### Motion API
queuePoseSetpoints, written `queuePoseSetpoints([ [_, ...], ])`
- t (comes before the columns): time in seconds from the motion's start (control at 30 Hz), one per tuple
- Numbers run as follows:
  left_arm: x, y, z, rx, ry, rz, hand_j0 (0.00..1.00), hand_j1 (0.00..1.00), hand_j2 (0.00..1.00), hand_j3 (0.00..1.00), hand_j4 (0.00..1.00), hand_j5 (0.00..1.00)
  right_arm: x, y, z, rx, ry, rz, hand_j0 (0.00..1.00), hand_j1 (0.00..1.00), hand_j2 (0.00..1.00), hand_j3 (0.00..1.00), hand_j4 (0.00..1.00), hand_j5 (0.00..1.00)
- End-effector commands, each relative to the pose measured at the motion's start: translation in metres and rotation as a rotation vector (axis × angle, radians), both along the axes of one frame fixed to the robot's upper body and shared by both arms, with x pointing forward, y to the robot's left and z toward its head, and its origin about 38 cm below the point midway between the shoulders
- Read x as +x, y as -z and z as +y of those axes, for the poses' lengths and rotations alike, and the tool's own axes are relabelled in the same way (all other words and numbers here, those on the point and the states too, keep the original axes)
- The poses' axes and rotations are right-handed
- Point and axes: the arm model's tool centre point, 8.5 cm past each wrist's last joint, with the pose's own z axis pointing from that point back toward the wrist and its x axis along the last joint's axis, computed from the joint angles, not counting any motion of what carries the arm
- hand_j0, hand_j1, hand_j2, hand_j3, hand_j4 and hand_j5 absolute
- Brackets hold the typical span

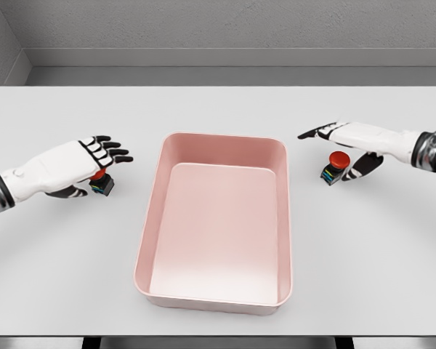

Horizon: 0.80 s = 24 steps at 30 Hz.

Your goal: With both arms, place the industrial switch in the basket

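Red mushroom cap on top, small dark body underneath with a bit of teal/yellow striping on the side, that's what the right-hand switch [337, 168] looks like. It stands upright on the worktop [51, 276] just off the right wall of the basket [285, 218], level with the basket's far end. There's actually a second switch [100, 182] on the opposite side, just left of the basket at about the same depth, same dark body with teal on it, but only a sliver of its red top shows.

The basket itself is a pale pink rectangular tub with rounded corners, sitting mid-worktop, nothing inside it.

The left hand [83, 166] sits right over the left switch, fingers stretched out toward the basket and hovering above the button, thumb down beside the body. Can't tell if it's really touching or just covering it. The right hand [343, 145] is at the right switch, fingers spread flat and pointing at the basket just beyond the red cap, thumb hanging down on the far side from the basket. It looks loose around the thing rather than pinching it.

Nothing lies between either switch and the basket walls. Worktop is plain white, with a grey wall behind.
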Motion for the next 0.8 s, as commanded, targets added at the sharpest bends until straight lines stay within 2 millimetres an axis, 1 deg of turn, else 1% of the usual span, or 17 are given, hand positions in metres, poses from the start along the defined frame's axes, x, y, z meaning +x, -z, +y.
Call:
queuePoseSetpoints([
  [0.0,0.0,0.003,-0.004,-0.006,0.005,0.006,1.0,1.0,1.0,1.0,1.0,1.0,0.0,0.003,-0.001,0.0,0.003,0.009,0.99,0.99,0.99,0.99,0.99,0.99],
  [0.03,0.0,0.005,-0.007,-0.015,0.009,0.007,1.0,1.0,1.0,1.0,1.0,1.0,0.0,0.004,0.0,-0.001,0.003,0.01,0.99,0.99,0.99,0.99,0.99,0.99],
  [0.23,0.0,0.004,-0.006,-0.014,0.007,0.005,1.0,1.0,1.0,1.0,1.0,1.0,-0.003,0.005,-0.008,-0.013,0.013,0.016,0.99,0.99,0.99,0.99,0.99,0.99],
  [0.3,0.001,0.006,-0.003,-0.012,-0.003,0.012,1.0,1.0,1.0,1.0,1.0,1.0,-0.003,0.004,-0.012,-0.018,0.02,0.016,0.99,0.99,0.99,0.99,0.99,0.99],
  [0.4,0.002,0.008,0.001,-0.01,-0.013,0.015,1.0,1.0,1.0,1.0,1.0,1.0,-0.004,0.003,-0.014,-0.02,0.017,0.014,0.98,0.98,0.98,0.98,0.98,0.98],
  [0.47,0.003,0.009,0.003,-0.01,-0.022,0.019,0.98,0.98,0.98,0.98,0.98,0.98,-0.005,0.003,-0.014,-0.021,0.015,0.015,0.97,0.97,0.97,0.97,0.97,0.97],
  [0.53,0.003,0.009,0.003,-0.011,-0.022,0.018,0.91,0.91,0.91,0.91,0.91,0.91,-0.005,0.003,-0.012,-0.021,0.007,0.012,0.93,0.93,0.93,0.93,0.93,0.93],
  [0.57,0.003,0.01,0.002,-0.013,-0.021,0.02,0.83,0.83,0.83,0.83,0.83,0.83,-0.006,0.003,-0.012,-0.023,0.007,0.014,0.91,0.91,0.91,0.91,0.91,0.91],
  [0.63,0.003,0.01,0.003,-0.013,-0.023,0.018,0.69,0.69,0.69,0.69,0.69,0.69,-0.007,0.003,-0.011,-0.017,-0.012,0.011,0.83,0.83,0.83,0.83,0.83,0.83],
  [0.67,0.003,0.01,0.003,-0.012,-0.023,0.02,0.69,0.69,0.69,0.69,0.69,0.69,-0.008,0.003,-0.011,-0.014,-0.021,0.011,0.81,0.81,0.81,0.81,0.81,0.81],
  [0.7,0.003,0.009,0.004,-0.012,-0.023,0.018,0.6,0.6,0.6,0.6,0.6,0.6,-0.008,0.002,-0.011,-0.014,-0.023,0.009,0.8,0.8,0.8,0.8,0.8,0.8],
  [0.77,0.003,0.009,0.004,-0.01,-0.023,0.018,0.6,0.6,0.6,0.6,0.6,0.6,-0.009,0.001,-0.012,-0.012,-0.035,0.006,0.76,0.76,0.76,0.76,0.76,0.76],
])
